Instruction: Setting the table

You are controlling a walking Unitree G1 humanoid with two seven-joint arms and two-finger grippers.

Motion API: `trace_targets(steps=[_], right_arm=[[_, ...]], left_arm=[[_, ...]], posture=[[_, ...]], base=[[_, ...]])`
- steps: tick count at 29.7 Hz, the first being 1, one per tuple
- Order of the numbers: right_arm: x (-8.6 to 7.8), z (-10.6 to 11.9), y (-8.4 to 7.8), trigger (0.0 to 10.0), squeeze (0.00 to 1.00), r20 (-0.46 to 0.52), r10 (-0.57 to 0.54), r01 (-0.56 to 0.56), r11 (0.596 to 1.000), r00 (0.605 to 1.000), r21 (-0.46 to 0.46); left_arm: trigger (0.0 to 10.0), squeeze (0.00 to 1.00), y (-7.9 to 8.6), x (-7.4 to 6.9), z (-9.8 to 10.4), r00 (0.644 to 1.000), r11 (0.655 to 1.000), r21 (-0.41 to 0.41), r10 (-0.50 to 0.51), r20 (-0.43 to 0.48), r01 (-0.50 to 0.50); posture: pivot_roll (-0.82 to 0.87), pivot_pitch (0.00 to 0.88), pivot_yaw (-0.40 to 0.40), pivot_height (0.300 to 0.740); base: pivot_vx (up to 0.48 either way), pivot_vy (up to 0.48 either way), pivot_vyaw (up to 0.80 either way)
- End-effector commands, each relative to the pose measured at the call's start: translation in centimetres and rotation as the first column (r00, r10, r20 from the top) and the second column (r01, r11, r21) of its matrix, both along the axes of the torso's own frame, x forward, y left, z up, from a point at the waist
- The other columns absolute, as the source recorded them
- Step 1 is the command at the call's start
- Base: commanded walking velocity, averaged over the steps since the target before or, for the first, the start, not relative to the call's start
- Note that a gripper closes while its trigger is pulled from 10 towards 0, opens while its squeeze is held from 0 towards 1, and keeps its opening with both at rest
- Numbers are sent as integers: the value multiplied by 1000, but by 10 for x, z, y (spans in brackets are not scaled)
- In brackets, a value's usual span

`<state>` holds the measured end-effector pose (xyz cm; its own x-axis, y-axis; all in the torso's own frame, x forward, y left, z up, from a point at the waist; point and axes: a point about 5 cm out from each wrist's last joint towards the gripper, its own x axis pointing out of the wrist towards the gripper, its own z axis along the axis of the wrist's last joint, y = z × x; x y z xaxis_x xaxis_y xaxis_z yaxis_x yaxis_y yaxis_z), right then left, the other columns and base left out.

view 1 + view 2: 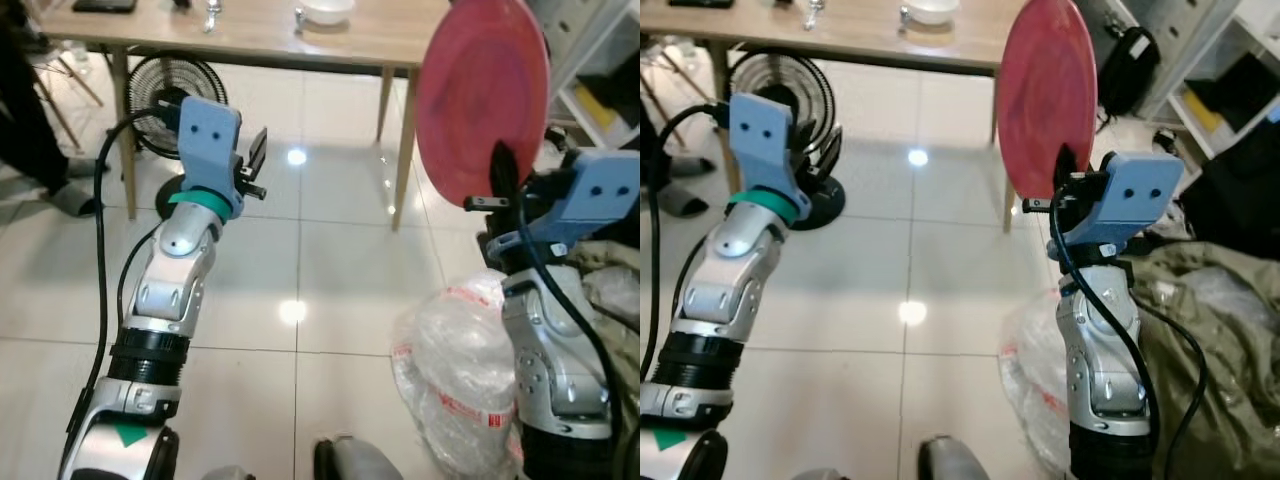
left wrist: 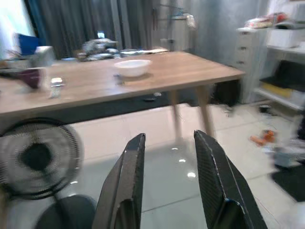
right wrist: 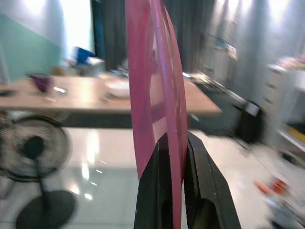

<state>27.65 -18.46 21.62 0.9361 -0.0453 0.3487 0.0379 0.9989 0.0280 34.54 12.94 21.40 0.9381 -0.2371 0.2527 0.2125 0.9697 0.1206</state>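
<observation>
Right end effector [image 1: 500, 175] pinches the red plate's [image 1: 482, 95] lower rim, plate upright above it; left end effector [image 2: 169, 157] hangs narrowly parted, holding nothing, before the bench [image 1: 250, 40].

A black floor fan [image 1: 172, 92] stands on the glossy white tiled floor [image 1: 300, 260], partly beneath the wooden counter's [image 1: 380, 40] edge; a crumpled clear plastic bag with red print [image 1: 450, 370] lies on the tiles at the right; just beside it sits a heap of olive-green cloth [image 1: 1210, 330]; a black bag [image 1: 1128, 68] rests near white shelving [image 1: 1230, 70]; a person's dark trouser leg [image 1: 25, 110] shows at the far left.
</observation>
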Motion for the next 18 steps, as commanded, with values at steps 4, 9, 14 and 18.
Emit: trace_targets(steps=[4, 9, 14, 18], right_arm=[[-1, 3, -3, 10000, 0, 14, -20, 20, 1000, 1000, -10], [-1, 4, -2, 10000, 0, 17, -18, 18, 1000, 1000, -9], [-1, 5, -1, 10000, 0, 26, -10, 10, 1000, 1000, -3], [-1, 6, 1, 10000, 0, 34, 3, -3, 1000, 999, 2]], left_arm=[[10000, 0, -4, -2, 0, 1000, 1000, 19, -12, 7, 12], [10000, 0, -5, -2, 1, 1000, 1000, 21, -12, 13, 12], [10000, 0, -5, -2, 1, 1000, 1000, 30, -8, 18, 8], [10000, 0, -6, -2, 0, 1000, 999, 37, -3, 18, 2]], posture=[[35, 2, 9, 740], [36, 7, 10, 740], [38, 8, 10, 740], [38, 8, 11, 740]], base=[[0, 0, 0], [0, 0, 0], [408, 0, 0], [480, 0, 0]])
